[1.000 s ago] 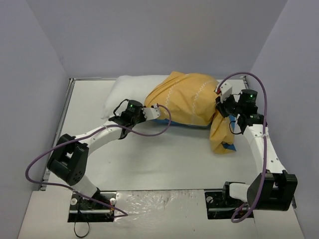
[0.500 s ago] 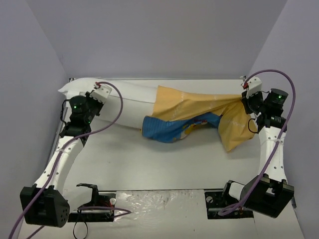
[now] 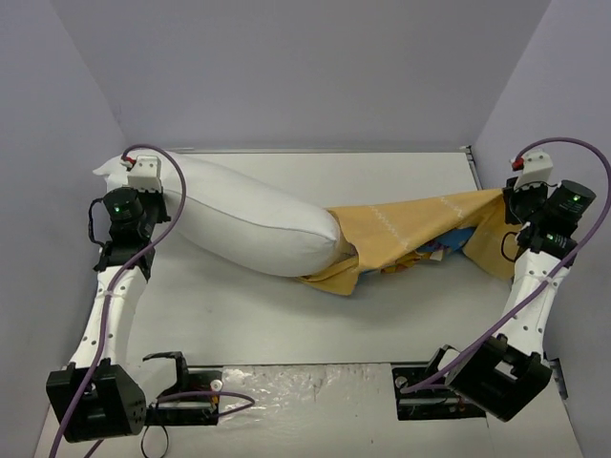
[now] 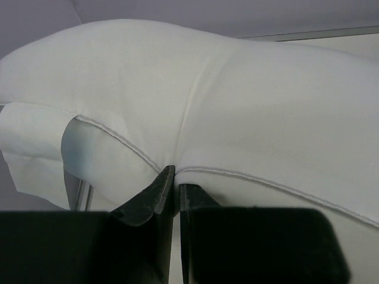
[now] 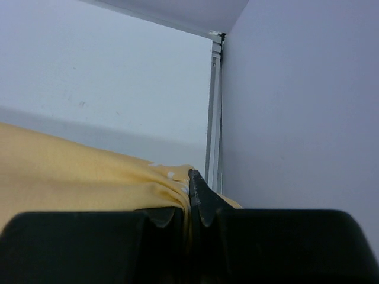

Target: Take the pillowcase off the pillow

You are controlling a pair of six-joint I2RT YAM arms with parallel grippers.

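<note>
1. The pillow (image 3: pixel 253 224) lies slantwise on the left half of the tabletop (image 3: pixel 286 315). Only its right end is still inside the mouth of the pillowcase (image 3: pixel 410 229), which stretches from the middle to the right edge.
2. The left fingers (image 4: pixel 159 190) are pressed together on a thin seam fold at the pillow's far left end. This pinch is small, so the smooth white cloth may slip out if the pull becomes stronger.
3. The right fingers (image 5: pixel 200 198) are shut on a bunch of the mustard cloth. They are close to the side wall, so I judge there is little room left for pulling, and the last part of the pillow may stay caught.
4. The pillow is plump, soft and oblong, with a piped seam. The pillowcase is thin, limp and wrinkled, mustard with white zigzag lines and a little blue showing below.
</note>
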